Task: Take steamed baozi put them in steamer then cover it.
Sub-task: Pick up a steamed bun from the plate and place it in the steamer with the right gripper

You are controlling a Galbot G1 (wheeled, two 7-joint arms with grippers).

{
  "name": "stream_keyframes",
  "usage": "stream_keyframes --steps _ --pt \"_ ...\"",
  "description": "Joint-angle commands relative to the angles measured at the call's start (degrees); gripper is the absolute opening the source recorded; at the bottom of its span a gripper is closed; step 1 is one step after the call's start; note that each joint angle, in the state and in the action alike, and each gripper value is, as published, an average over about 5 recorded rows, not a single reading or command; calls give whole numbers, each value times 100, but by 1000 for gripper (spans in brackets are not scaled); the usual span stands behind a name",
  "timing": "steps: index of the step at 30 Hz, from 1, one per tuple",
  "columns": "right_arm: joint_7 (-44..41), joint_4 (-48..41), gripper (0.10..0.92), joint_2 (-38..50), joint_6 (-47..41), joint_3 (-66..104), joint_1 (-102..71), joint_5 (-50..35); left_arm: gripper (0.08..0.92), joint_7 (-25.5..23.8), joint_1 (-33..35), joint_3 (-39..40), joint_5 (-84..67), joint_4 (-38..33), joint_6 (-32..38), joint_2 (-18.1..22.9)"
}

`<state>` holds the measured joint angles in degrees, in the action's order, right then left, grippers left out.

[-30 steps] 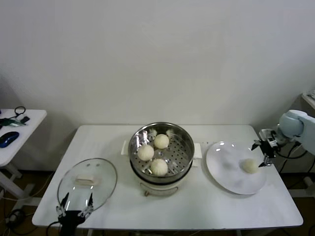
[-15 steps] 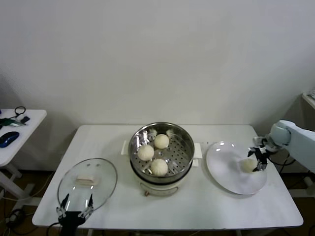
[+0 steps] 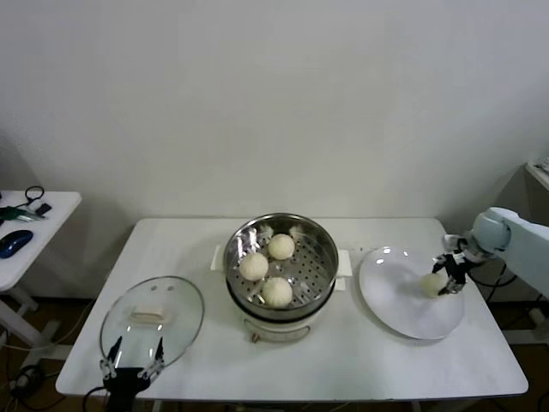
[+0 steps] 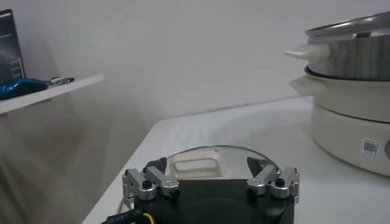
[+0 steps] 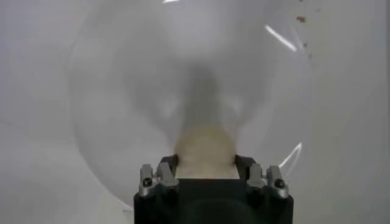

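Note:
The steamer [image 3: 280, 257] stands mid-table and holds three baozi [image 3: 254, 266], [image 3: 281, 246], [image 3: 277, 292]. The fourth baozi [image 3: 432, 285] lies on the white plate [image 3: 399, 309] at the right. My right gripper [image 3: 449, 275] is down on that bun, with one finger against each side of it. In the right wrist view the bun [image 5: 205, 146] fills the gap between the fingers of my right gripper [image 5: 206, 163]. The glass cover [image 3: 152, 316] lies flat at the front left. My left gripper [image 3: 131, 360] is open and empty just in front of the cover [image 4: 237, 153].
The steamer's pot base with its side handle [image 4: 350, 115] rises beyond the cover in the left wrist view. A side table [image 3: 26, 236] with small items stands off to the left. The plate [image 5: 122, 91] lies near the table's right edge.
My right gripper has moved down onto the bun, and its fingers now flank it. The left arm has not moved.

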<state>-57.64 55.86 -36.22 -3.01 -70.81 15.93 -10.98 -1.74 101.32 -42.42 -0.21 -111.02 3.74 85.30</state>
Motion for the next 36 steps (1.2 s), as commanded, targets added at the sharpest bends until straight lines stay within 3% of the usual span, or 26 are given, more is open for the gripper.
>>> stream_keyframes --steps 1,8,15,24,36 --pt "-36 1586 645 53 -469 -2635 3268 -1685 823 0 6 -7 -2 5 0 -2" --pt "330 3286 645 -650 -1313 -3641 5351 -3697 823 -11 -8 17 -16 -32 -16 -60" --pt "1206 4033 643 -1423 -2158 -2934 4785 -4449 823 -20 20 12 -86 -43 -22 -141" --pt "1559 3558 645 -2084 -2386 -2592 3544 -4004 823 -34 11 -16 -202 -73 -59 -196" --pt "1682 3055 644 -2309 -2471 -2397 2587 -3447 823 -37 -33 -59 -218 -55 -55 -173"
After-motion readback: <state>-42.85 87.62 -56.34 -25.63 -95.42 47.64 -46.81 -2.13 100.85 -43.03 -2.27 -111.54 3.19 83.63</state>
